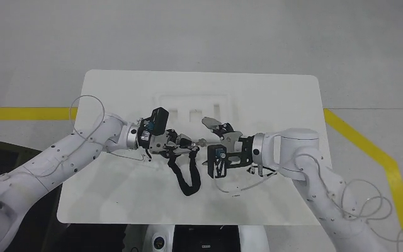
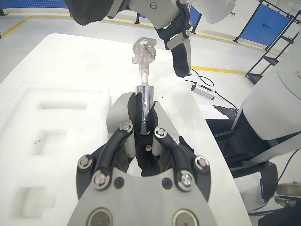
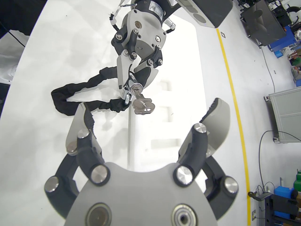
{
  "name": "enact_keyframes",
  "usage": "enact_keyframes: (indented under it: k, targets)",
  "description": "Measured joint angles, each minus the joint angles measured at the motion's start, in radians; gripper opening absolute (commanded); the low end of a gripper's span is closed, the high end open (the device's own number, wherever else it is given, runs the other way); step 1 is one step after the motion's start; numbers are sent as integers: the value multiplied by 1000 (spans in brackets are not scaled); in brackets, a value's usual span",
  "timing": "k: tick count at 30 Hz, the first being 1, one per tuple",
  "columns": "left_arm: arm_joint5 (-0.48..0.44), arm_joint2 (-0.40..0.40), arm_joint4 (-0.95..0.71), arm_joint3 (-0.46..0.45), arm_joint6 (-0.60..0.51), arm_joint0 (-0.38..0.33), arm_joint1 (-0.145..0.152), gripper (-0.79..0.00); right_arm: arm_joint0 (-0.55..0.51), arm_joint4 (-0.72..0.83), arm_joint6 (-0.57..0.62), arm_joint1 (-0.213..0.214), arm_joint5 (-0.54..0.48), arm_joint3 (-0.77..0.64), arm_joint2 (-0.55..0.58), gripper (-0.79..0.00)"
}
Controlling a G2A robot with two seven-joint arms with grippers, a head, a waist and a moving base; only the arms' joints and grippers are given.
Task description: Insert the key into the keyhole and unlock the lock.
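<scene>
Over the white surface (image 1: 283, 94), top view: black fabric-sleeved cable loop (image 1: 189, 181) trails between the arms. Left wrist view: left end effector (image 2: 144, 101) clamps smooth chrome lock cylinder (image 2: 145, 90), flat silver key (image 2: 144, 52) standing in its keyhole. Right wrist view: right end effector (image 3: 150, 111) wide open, empty; an off-centre pinch could jam the key.

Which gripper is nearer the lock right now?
Left. The left gripper is shut on the lock, gripping its chrome cylinder, with the key seated in its end. The right gripper is open and apart from the lock, facing the key's head without touching it.
</scene>
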Motion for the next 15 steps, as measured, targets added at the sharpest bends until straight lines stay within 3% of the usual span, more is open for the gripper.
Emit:
enact_keyframes:
  k: [8, 13, 15]
  targets:
    - [0, 0, -8, -4, -17, 7, -1, -785, -18, -89, -37, 10, 13, -26, 2, -517]
    - [0, 0, -12, -8, -20, 8, -1, -785, -18, -117, -49, 11, 14, -37, -18, -576]
    - [0, 0, -12, -11, -20, 9, 0, -785, -15, -122, -56, 12, 14, -38, -23, -634]
